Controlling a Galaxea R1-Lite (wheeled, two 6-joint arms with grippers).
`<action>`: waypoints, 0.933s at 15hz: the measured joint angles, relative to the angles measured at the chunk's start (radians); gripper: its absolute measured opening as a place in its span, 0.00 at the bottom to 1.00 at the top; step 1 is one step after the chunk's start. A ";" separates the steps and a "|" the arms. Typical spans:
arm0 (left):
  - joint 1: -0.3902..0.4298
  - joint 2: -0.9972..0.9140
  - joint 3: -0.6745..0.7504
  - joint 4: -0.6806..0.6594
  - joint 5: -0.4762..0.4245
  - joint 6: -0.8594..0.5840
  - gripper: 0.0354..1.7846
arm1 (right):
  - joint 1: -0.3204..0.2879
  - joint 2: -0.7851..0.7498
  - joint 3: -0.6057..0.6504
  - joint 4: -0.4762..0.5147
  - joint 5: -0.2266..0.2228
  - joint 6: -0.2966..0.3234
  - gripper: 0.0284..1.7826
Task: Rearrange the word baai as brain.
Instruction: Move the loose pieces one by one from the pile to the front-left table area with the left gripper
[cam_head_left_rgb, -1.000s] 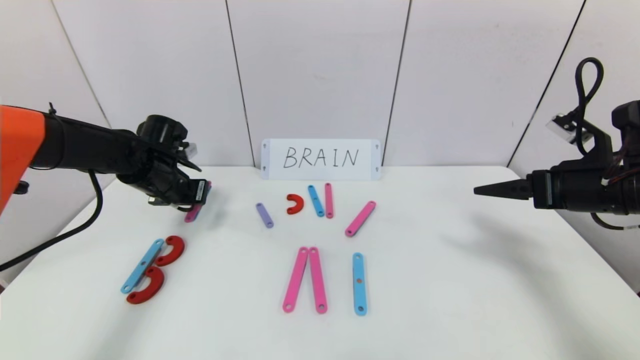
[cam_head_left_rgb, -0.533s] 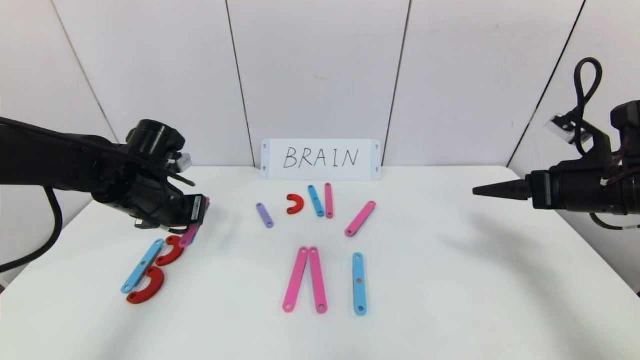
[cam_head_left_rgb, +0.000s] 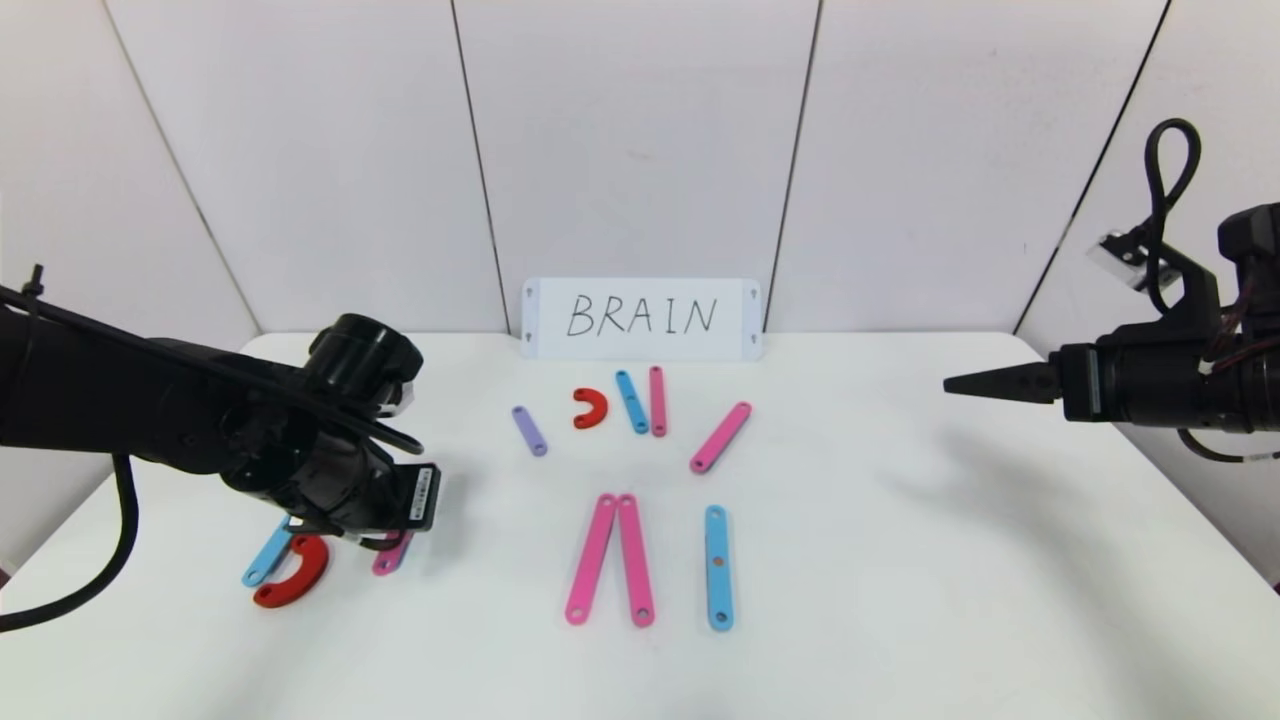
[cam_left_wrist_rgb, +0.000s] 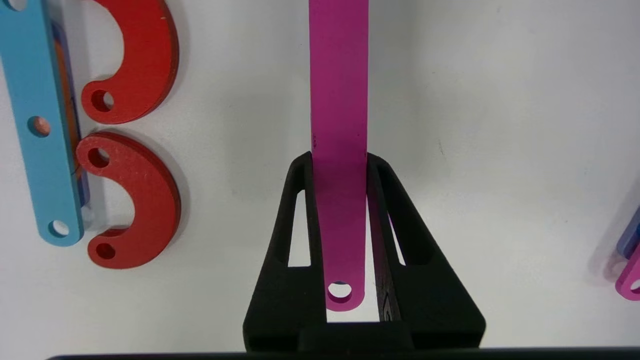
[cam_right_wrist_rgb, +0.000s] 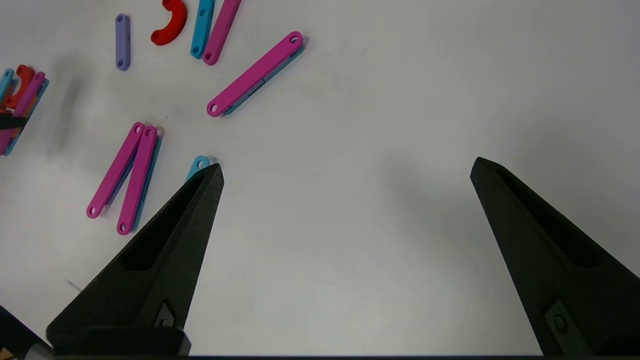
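Left gripper (cam_left_wrist_rgb: 340, 165) clenching pink strip (cam_left_wrist_rgb: 339, 100), hovering right of B letter (cam_head_left_rgb: 285, 570); right gripper (cam_right_wrist_rgb: 345, 170) idling far right, released.

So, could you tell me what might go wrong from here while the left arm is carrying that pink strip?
1. The left gripper, shut on the pink strip, hangs right beside the B; lowering could nudge its red curves or blue strip.
2. The strip sticks far beyond the fingers, so it may pivot and land crooked.
3. The right gripper, open, is parked far right and cannot steady anything.
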 joint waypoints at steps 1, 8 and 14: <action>0.000 0.008 0.010 -0.003 0.000 0.005 0.15 | 0.001 0.000 0.001 0.000 0.000 0.000 0.97; -0.004 0.035 0.035 0.002 -0.003 0.011 0.15 | 0.003 0.001 0.001 0.000 0.000 0.000 0.97; -0.004 0.034 0.039 0.003 -0.002 0.013 0.43 | 0.010 0.005 0.001 0.000 -0.001 0.000 0.97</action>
